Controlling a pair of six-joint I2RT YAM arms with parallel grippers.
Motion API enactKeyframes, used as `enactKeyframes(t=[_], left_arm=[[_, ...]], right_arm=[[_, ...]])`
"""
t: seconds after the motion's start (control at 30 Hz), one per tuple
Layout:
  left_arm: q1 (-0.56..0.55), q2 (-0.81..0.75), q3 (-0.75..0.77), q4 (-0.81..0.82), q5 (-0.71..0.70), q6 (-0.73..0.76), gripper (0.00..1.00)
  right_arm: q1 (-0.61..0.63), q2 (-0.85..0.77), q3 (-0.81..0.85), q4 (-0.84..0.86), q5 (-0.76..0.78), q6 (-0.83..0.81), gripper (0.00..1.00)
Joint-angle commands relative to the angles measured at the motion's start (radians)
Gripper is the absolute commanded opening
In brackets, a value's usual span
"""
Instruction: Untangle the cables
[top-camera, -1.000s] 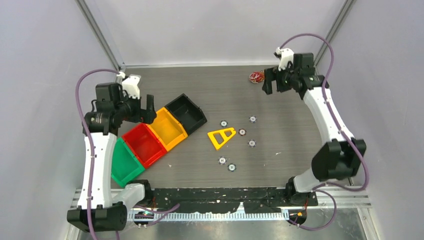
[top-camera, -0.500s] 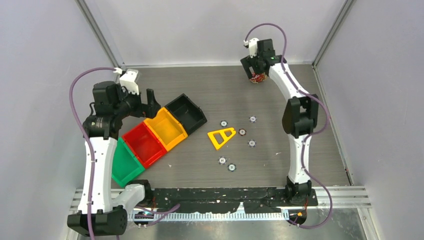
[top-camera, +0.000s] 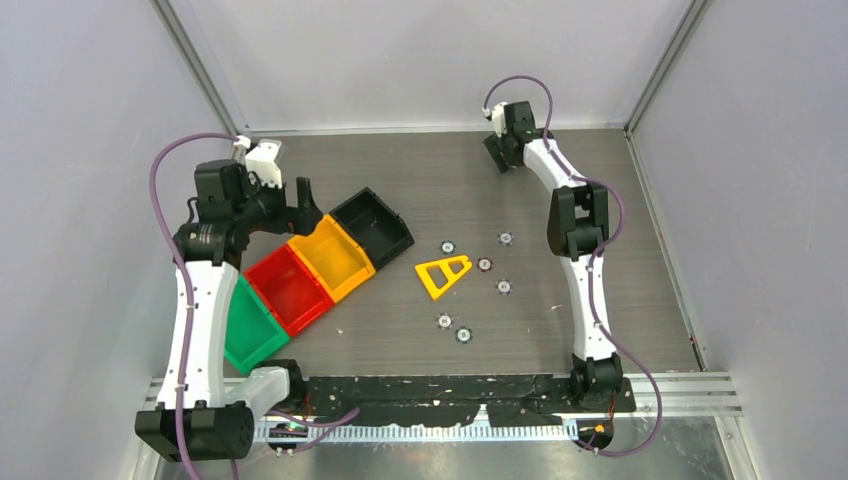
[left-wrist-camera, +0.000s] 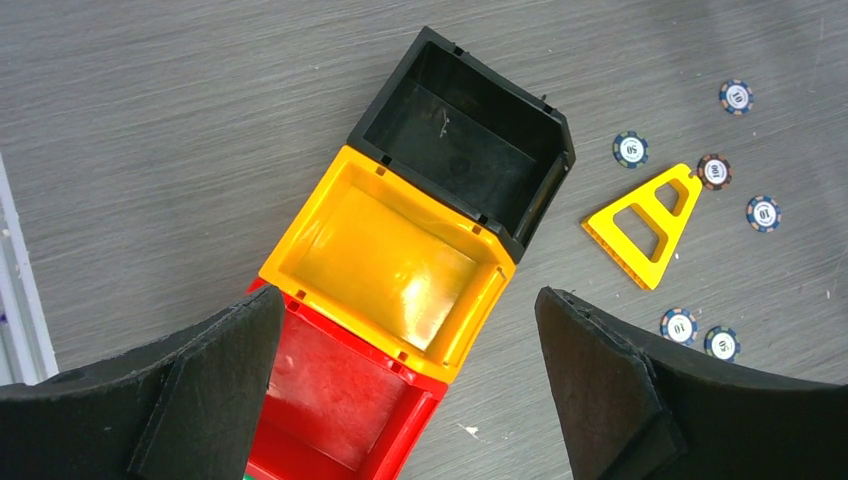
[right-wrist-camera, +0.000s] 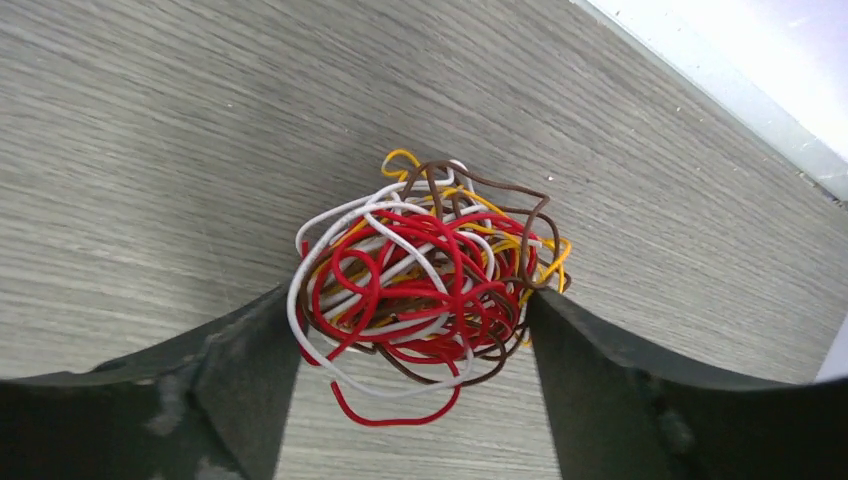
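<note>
The cables (right-wrist-camera: 430, 270) are a fist-sized ball of thin red, white, brown and yellow-orange wires lying on the grey table at the far back. My right gripper (right-wrist-camera: 410, 300) is open and straddles the ball, with each of its fingertips (right-wrist-camera: 262, 330) meeting the outer loops. In the top view the right gripper (top-camera: 503, 155) covers the tangle, so the cables are hidden there. My left gripper (top-camera: 305, 205) hangs open and holds nothing, far to the left. In its wrist view, the left gripper (left-wrist-camera: 408, 300) is above the yellow and red bins.
A row of bins stands at the left: black (top-camera: 372, 226), yellow (top-camera: 335, 258), red (top-camera: 292, 290), green (top-camera: 252, 325). A yellow triangle (top-camera: 443, 273) and several poker chips (top-camera: 485, 264) lie mid-table. The back wall's metal rail (right-wrist-camera: 720, 90) runs close behind the tangle.
The right arm has stretched out to the back and its gripper has come down around the tangle from the right. Its jaws have narrowed a little. The left gripper has barely shifted.
</note>
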Motion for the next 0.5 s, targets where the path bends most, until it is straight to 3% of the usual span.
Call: enactKeyframes(t=[0.0,0.03,0.1,0.13,0.17,0.33,0.47], left_arm=[[-0.001,0.0,0.01,0.023,-0.028,0.005,0.99],[-0.002,-0.002,0.008,0.026,-0.037,0.008,0.99],[-0.001,-0.006,0.001,0.039,-0.045,0.017,0.99],[-0.001,-0.009,-0.001,0.045,-0.046,0.018,0.99],[0.0,-0.009,0.001,0.047,-0.042,0.017,0.99],[-0.001,0.013,0.053,0.023,0.068,0.024,0.99],[-0.036,0.05,0.08,0.029,0.324,0.069,0.99]], right_arm=[[-0.023,-0.008,0.048,0.056,-0.007,0.021,0.69],[-0.028,-0.016,0.034,0.056,-0.025,0.024,0.62],[-0.03,-0.046,-0.002,0.051,-0.064,0.018,0.38],[-0.031,-0.079,-0.017,0.048,-0.1,0.018,0.19],[-0.03,-0.098,-0.049,0.036,-0.117,0.024,0.09],[-0.031,-0.373,-0.23,-0.088,-0.41,0.059,0.05],[-0.033,-0.648,-0.418,-0.208,-0.746,0.039,0.05]])
